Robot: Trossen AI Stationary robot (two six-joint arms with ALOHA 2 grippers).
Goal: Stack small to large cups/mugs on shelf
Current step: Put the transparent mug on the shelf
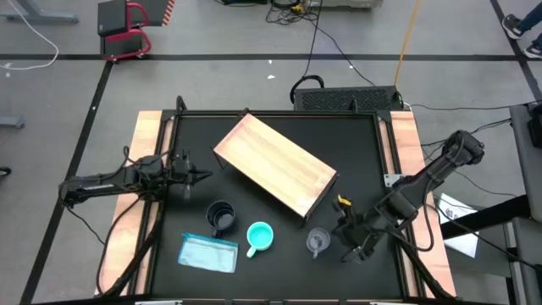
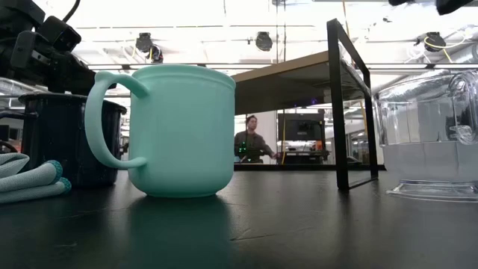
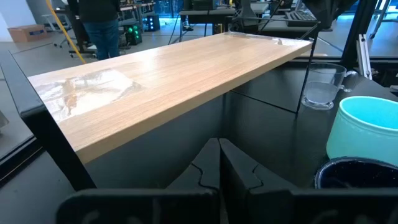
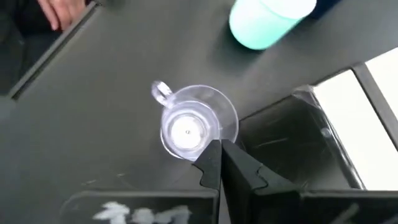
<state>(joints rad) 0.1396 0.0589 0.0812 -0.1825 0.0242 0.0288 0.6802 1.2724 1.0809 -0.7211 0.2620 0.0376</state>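
Observation:
The light-wood shelf (image 1: pixel 275 163) stands slantwise mid-table on dark legs (image 2: pixel 340 112). Three vessels stand upright on the table in front of it: the dark mug (image 1: pixel 221 216), the turquoise mug (image 1: pixel 259 237) and the small clear cup (image 1: pixel 318 241). My right gripper (image 4: pixel 219 152) is shut. It points down, with its tips at the clear cup's rim (image 4: pixel 211 140) on the side facing the table's right edge. My left gripper (image 3: pixel 219 152) is shut and empty. It waits at the table's left (image 1: pixel 203 176), level, pointing at the shelf (image 3: pixel 168 81). My right gripper's shut fingertips stand at the edge of the clear cup's rim (image 4: pixel 214 137), coming from above. I cannot tell whether they touch it. The cup stands upright on the table.
A flat light-blue cloth (image 1: pixel 208 252) lies at the front left, beside the dark mug. A small yellow piece (image 1: pixel 343 201) is part of my right gripper. A person (image 2: pixel 250 142) shows in the room beyond the table.

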